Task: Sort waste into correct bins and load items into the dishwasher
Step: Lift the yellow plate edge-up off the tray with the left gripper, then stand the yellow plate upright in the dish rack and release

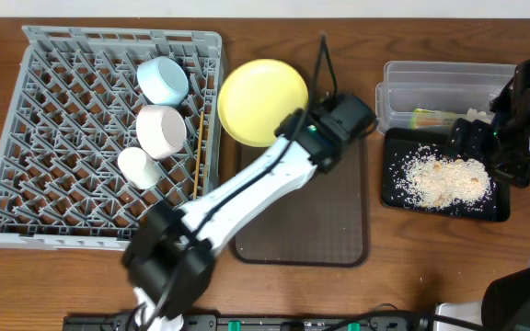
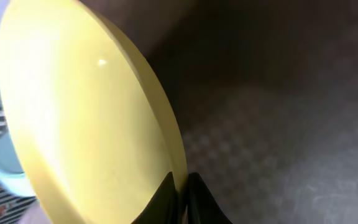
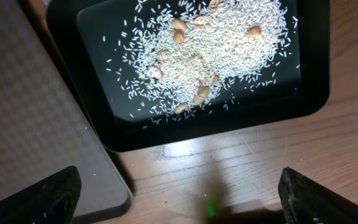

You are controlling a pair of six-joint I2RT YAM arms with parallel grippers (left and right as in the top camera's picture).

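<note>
Pinches rim of smooth yellow plate (image 1: pixel 260 99) in left gripper (image 2: pixel 179 193), at 12 o'clock of textured brown tray (image 1: pixel 329 221), lattice rack (image 1: pixel 63 138) at 9. Holds right gripper (image 3: pixel 182 196) spread by glossy black tray (image 3: pixel 229 129) of rice-like crumbs (image 3: pixel 210 50).

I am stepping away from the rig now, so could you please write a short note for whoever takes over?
Left gripper shut on the rim of the yellow plate, held tilted at the right edge of the dish rack.
Right gripper open, empty, over the black tray.
Done: blue bowl, white bowl, cup and chopsticks in the rack; wrapper in the clear tub; crumbs in the black tray.
Left: set the plate in the rack.
</note>
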